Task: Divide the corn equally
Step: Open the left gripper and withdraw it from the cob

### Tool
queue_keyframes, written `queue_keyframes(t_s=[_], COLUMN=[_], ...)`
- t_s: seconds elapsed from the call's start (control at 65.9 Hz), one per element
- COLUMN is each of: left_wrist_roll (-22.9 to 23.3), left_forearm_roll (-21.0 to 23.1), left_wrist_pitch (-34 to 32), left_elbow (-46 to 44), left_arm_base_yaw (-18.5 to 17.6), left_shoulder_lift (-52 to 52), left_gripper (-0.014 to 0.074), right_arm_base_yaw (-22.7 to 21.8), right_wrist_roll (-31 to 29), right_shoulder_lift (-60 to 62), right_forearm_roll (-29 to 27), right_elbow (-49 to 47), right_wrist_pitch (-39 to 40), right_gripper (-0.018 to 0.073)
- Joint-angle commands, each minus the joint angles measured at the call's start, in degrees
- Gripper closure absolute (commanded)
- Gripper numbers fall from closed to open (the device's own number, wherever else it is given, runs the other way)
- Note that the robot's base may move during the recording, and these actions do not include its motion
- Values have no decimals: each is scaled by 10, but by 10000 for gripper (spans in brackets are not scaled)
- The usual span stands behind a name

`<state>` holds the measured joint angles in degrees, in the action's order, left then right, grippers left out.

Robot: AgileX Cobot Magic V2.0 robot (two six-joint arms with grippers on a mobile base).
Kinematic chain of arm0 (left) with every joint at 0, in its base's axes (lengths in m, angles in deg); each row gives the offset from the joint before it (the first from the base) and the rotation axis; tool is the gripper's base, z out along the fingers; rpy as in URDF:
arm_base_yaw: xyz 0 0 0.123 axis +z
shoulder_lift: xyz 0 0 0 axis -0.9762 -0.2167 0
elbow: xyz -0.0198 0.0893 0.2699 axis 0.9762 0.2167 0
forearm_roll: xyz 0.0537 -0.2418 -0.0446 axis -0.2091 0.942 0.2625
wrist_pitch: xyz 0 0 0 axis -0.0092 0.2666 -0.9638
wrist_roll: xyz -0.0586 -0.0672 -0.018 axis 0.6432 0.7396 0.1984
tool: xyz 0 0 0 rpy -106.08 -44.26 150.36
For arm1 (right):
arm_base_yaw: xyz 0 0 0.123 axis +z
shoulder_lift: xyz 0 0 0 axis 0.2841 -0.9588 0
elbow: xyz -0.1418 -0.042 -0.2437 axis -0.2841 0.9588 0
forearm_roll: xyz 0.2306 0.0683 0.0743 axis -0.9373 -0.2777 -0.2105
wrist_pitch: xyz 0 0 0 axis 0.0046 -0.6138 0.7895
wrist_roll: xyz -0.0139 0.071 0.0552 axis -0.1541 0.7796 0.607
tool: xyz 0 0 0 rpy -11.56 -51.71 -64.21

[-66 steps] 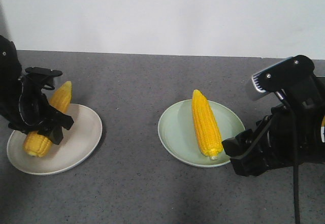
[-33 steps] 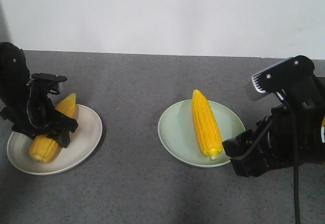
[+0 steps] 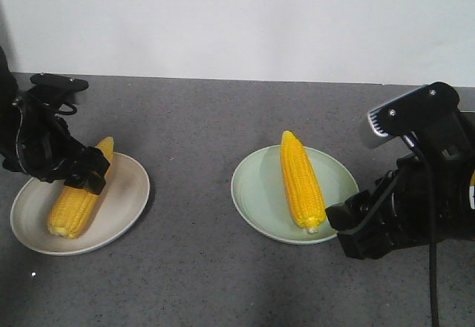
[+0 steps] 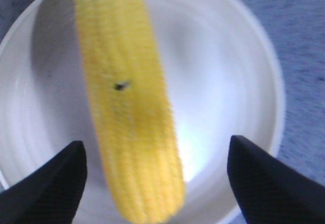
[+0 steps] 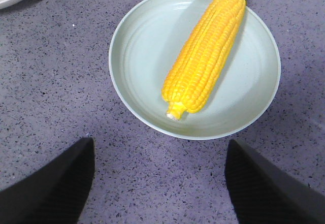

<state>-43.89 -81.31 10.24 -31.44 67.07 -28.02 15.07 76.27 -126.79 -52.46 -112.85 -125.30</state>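
Left gripper is spread wide with nothing in it, hanging right over the white plate. In the wrist view its two dark fingertips sit either side of a cob, clear of it, so no grip there. From the front you can see that cob lying flat on the white plate, pointy end aimed at the back wall, and the left gripper sits just above its far half.

Right gripper is also wide apart and empty, parked over the bare gray table just short of the green plate. The second cob lies diagonally across that plate, pale stub end toward the gripper. Front view: same cob on the green plate, with the right gripper next to the plate's rim, not touching the corn.

So one cob per plate; plates well apart on the table.
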Motion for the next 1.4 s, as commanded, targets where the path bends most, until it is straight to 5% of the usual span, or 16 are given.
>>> queue_keyframes(t_s=[0.0, 0.516, 0.835, 1.382], left_wrist_roll=[-1, -10, -10, -10], left_forearm_roll=[10, 12, 23, 23], left_wrist_pitch=[-44, -204, -276, -282], left_elbow=[27, 209, 309, 359], left_arm_base_yaw=[-32, -126, -128, -127], left_shoulder_lift=[70, 295, 431, 543], left_gripper=[42, 42, 42, 50], right_arm_base_yaw=[1, 1, 1, 1], right_wrist_roll=[-1, -1, -1, -1], right_shoulder_lift=[11, 11, 11, 11], right_forearm_roll=[5, 5, 5, 5], right_elbow=[-15, -15, -15, -15], right_wrist_pitch=[28, 28, 28, 26], right_gripper=[34, 34, 34, 42])
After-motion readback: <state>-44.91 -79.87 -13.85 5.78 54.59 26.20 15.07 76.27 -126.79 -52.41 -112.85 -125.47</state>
